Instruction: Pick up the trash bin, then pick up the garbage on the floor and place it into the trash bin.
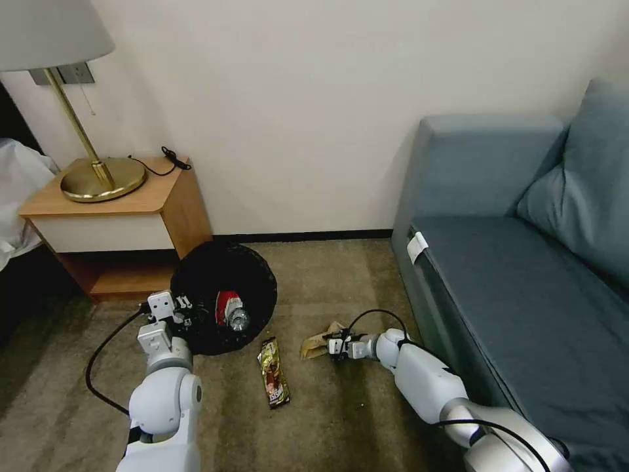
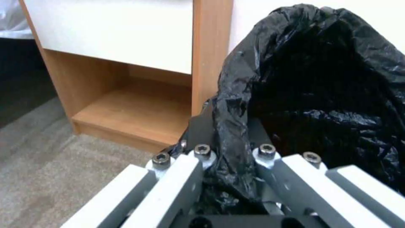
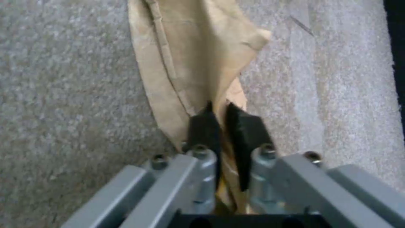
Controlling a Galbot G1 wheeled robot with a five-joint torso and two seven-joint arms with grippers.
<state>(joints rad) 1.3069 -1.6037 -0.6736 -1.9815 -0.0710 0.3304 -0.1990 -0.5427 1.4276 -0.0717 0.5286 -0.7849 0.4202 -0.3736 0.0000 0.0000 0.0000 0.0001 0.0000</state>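
Observation:
The trash bin (image 1: 226, 288), lined with a black bag (image 2: 320, 85), sits tilted on the carpet by the nightstand. My left gripper (image 1: 185, 313) is shut on its rim, the bag pinched between the fingers (image 2: 198, 126). Inside the bin lie a red-and-white wrapper (image 1: 225, 305) and a clear bottle (image 1: 238, 319). My right gripper (image 1: 331, 346) is low on the carpet, shut on the crumpled tan paper (image 1: 316, 343), whose sheet (image 3: 190, 63) spreads beyond the fingertips. A brown-gold snack wrapper (image 1: 274, 381) lies on the floor between the arms.
A wooden nightstand (image 1: 118, 223) with a brass lamp (image 1: 98, 174) stands left of the bin. A blue-grey sofa (image 1: 524, 275) runs along the right. Open carpet (image 1: 314, 275) lies between them, up to the wall.

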